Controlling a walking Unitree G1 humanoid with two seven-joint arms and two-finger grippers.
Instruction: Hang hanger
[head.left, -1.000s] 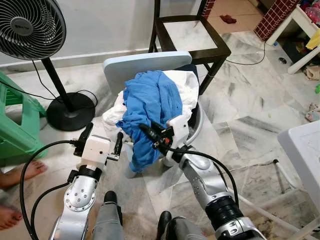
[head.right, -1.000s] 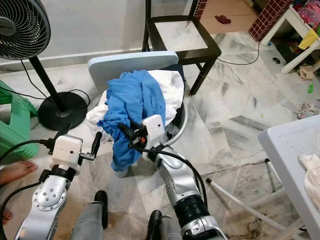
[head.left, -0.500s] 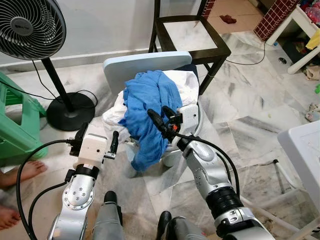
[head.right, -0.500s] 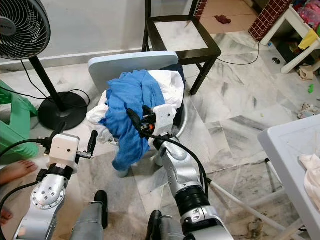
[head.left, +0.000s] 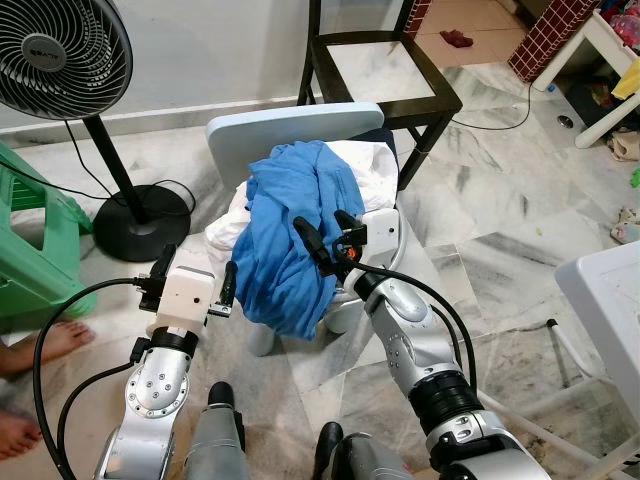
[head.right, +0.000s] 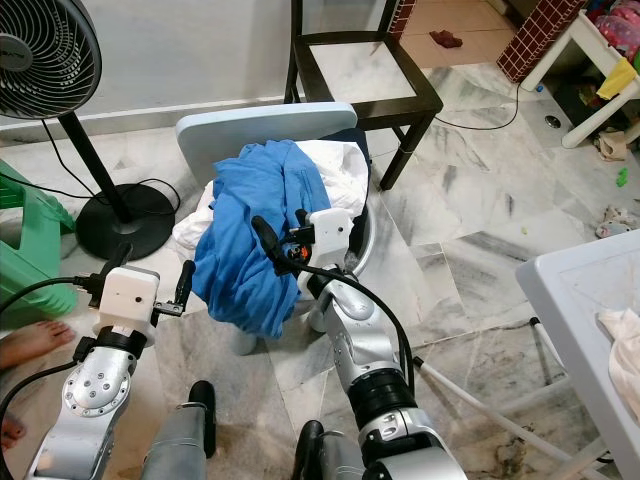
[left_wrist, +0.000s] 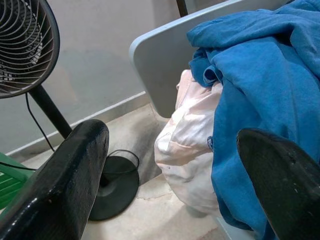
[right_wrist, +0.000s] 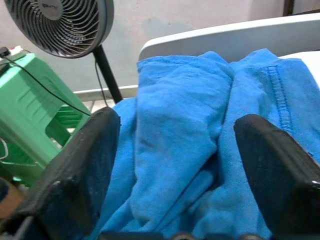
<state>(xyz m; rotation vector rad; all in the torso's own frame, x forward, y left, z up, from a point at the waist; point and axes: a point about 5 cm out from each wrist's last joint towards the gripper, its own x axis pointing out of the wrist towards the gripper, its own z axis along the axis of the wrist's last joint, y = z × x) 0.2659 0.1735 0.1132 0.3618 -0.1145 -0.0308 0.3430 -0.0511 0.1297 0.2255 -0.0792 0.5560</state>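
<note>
Since the earlier frames the blue garment (head.left: 290, 235) hangs wider and fuller over the basket's near side, and the right gripper (head.left: 322, 233) sits higher against it. No hanger can be made out; it may lie buried in the laundry pile, but that cannot be told. The blue garment lies on top of white laundry (head.left: 372, 170) in a round basket (head.right: 364, 240), and a pale panel (head.left: 290, 125) stands tilted behind. The right gripper's fingers are spread apart, one either side of a blue fold, with nothing clamped. The left gripper (head.left: 192, 278) hovers just beside the cloth's hanging edge, fingers likewise apart. Judged step: searching or clearing the pile to reach a hanger. The next move likely calls for closing on the blue fold and lifting it aside. A standing fan (head.left: 60, 55), a green stool (head.left: 35, 250) and a dark chair (head.left: 385, 70) surround the basket; a person's bare foot (head.left: 45, 345) rests near the left arm
</note>
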